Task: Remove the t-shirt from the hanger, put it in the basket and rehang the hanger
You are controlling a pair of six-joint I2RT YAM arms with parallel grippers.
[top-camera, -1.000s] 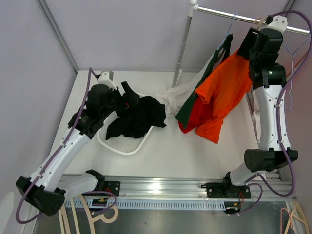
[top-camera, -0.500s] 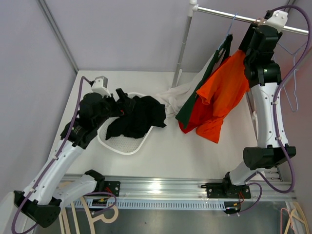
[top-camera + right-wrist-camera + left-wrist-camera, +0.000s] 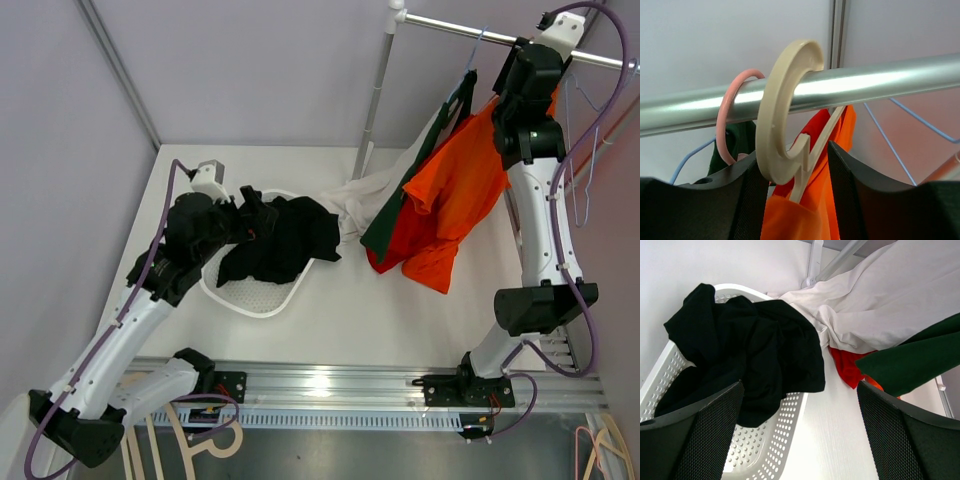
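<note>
My right end effector (image 3: 794, 167) straddles the hanger (image 3: 769, 115) at its neck, jaws apart, and the orange t-shirt (image 3: 455, 195) hangs from it on the rail (image 3: 880, 75). Closing off-centre could pinch cloth, or skid the hanger sideways.

The top camera sits high behind the arms, looking down and forward over the whole table (image 3: 350, 300), far enough off to take in the rail (image 3: 450, 25) at the back. The left wrist camera looks out between its own fingers (image 3: 710, 440), close above the basket (image 3: 785, 440), facing the post (image 3: 815, 260) (basket and post also show from above). The right wrist camera sits at about rail height, looking roughly level, very near the hook (image 3: 775, 110). With the top view it shares the rail and the orange shirt (image 3: 805, 220).
</note>
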